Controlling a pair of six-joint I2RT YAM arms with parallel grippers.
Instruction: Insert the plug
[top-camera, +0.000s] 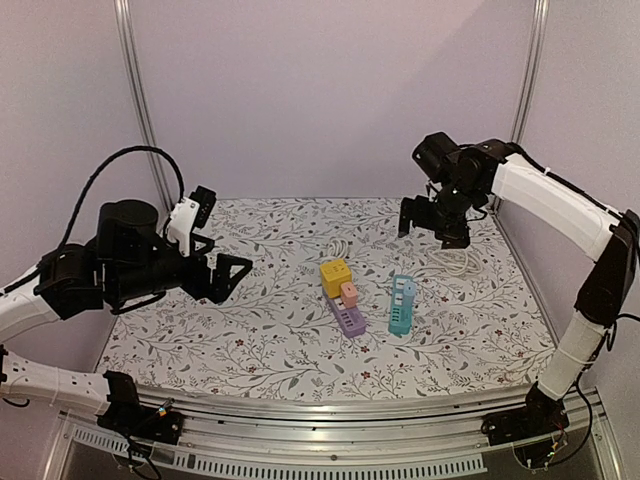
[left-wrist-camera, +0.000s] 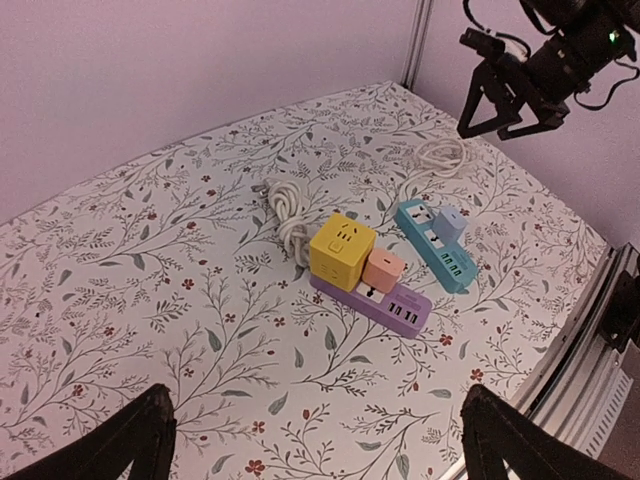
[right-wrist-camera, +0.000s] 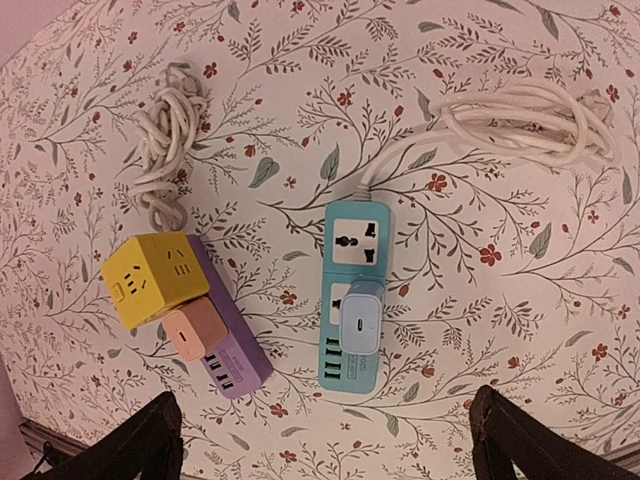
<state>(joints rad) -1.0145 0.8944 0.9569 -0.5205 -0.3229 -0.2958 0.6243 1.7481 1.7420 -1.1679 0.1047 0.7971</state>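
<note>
Hovering wide open and empty, right gripper (top-camera: 430, 230) clear of plug (right-wrist-camera: 357, 322), left gripper (top-camera: 231, 278) also spread, empty.

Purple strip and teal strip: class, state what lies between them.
Only bare floral cloth lies between the purple strip and the teal strip, seen in the right wrist view.

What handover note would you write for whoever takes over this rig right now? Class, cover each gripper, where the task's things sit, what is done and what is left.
Left gripper: open, empty, hovering on the left side.
Right gripper: open, empty, raised at the back right.
Teal power strip lies in the middle with the pale blue plug sitting in it. The purple strip beside it carries a yellow cube and a pink adapter.
Done: plug looks inserted.
Left: confirm it is fully seated, then pull the arms back.
</note>
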